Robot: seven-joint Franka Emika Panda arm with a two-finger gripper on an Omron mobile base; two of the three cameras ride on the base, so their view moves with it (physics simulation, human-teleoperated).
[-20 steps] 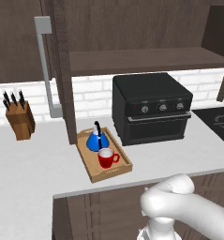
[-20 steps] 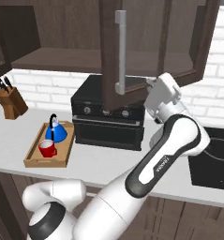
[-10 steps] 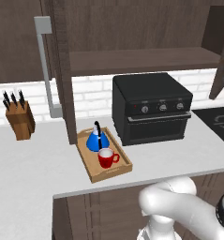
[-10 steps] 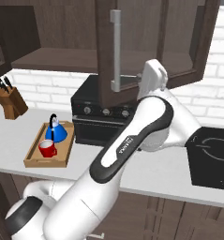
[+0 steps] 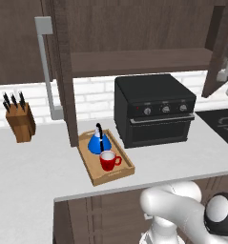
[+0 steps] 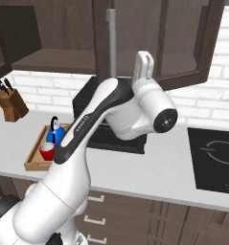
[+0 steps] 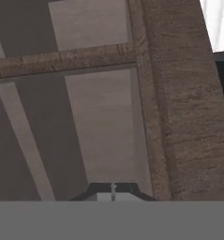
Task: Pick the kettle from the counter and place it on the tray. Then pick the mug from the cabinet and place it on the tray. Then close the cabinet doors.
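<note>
The blue kettle (image 5: 98, 142) (image 6: 56, 134) and the red mug (image 5: 107, 161) (image 6: 46, 151) both stand on the light-wood tray (image 5: 125, 172) (image 6: 32, 163) on the grey-white counter (image 5: 29, 176). The dark cabinet (image 5: 134, 62) is open, its shelf bare. Its left door (image 5: 63, 76) stands edge-on with a grey bar handle (image 5: 45, 66). The right door (image 5: 219, 52) (image 6: 183, 43) is part open. My arm reaches up to it, the hand (image 6: 144, 64) against its outer side. In the hand view my gripper (image 7: 112, 188) is shut on nothing, close to the door's wooden frame (image 7: 179, 108).
A black countertop oven (image 5: 153, 114) (image 6: 89, 103) sits right of the tray, under the cabinet. A knife block (image 5: 20, 123) (image 6: 9, 104) stands at the far left. A black hob (image 6: 216, 158) lies at the right. My own arm fills the middle of the right base view.
My arm has swung left across the right base view, hand still raised. The right door has turned a little toward the cabinet. Kettle, mug and tray have not moved.
</note>
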